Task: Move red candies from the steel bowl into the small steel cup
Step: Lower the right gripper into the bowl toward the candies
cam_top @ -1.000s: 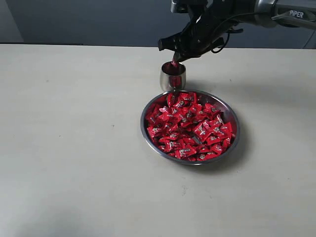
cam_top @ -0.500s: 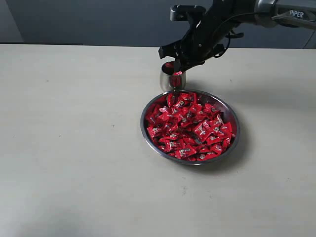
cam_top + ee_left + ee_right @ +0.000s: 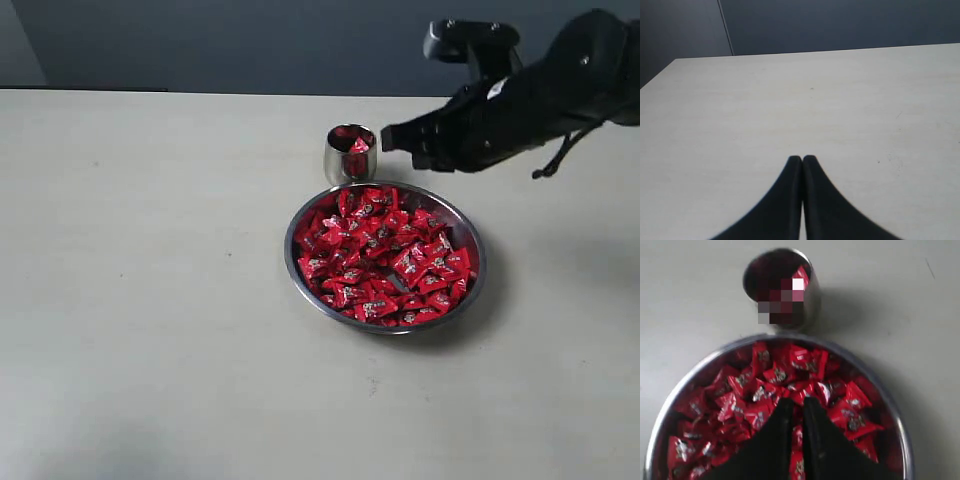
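1. Early going: the small steel cup [image 3: 342,166] holds a few red candies [image 3: 385,255], one poking above its lip. The steel bowl [image 3: 290,240] is packed almost rim to rim, so most of the job is left.
2. The cup stands upright just beside the bowl's rim, outside it.
3. The right gripper [image 3: 796,402] hangs raised near the bowl's cup-side rim, jaws drawn almost together with only a slit, nothing held.
4. The left gripper [image 3: 802,159] is clenched and empty; the bowl isn't in its view.
5. Candies: shiny crinkled red wrappers with small white and dark print, loosely overlapping.
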`<state>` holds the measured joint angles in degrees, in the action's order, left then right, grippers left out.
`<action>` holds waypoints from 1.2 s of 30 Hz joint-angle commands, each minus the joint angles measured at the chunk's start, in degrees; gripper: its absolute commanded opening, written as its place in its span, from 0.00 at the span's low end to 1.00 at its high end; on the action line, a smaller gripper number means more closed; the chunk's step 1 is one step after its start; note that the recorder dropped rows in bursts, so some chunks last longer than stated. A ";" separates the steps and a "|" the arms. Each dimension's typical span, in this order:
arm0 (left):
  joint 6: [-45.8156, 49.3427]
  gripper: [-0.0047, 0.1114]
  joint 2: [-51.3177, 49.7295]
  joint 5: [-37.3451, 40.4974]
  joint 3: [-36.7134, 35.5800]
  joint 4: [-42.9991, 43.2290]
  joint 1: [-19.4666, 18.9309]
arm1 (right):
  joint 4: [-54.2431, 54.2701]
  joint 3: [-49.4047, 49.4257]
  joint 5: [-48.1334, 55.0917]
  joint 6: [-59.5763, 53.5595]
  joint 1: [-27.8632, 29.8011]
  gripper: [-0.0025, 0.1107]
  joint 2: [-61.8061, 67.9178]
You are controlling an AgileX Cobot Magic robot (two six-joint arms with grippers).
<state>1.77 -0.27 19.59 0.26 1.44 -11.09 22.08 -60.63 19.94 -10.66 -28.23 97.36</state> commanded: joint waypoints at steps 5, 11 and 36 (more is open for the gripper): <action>-0.08 0.04 0.27 -0.45 -0.26 0.11 0.38 | 0.21 6.07 -2.42 -0.33 0.16 0.10 1.68; -0.08 0.04 0.27 -0.45 -0.26 0.11 0.38 | -5.82 1.44 0.68 -0.33 0.16 0.10 3.85; -0.08 0.04 0.27 -0.45 -0.26 0.11 0.38 | -18.44 -24.24 30.67 -2.83 0.16 0.10 20.23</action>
<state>1.77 -0.27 19.59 0.26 1.44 -11.09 1.55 -84.50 50.96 -12.22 -28.23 116.86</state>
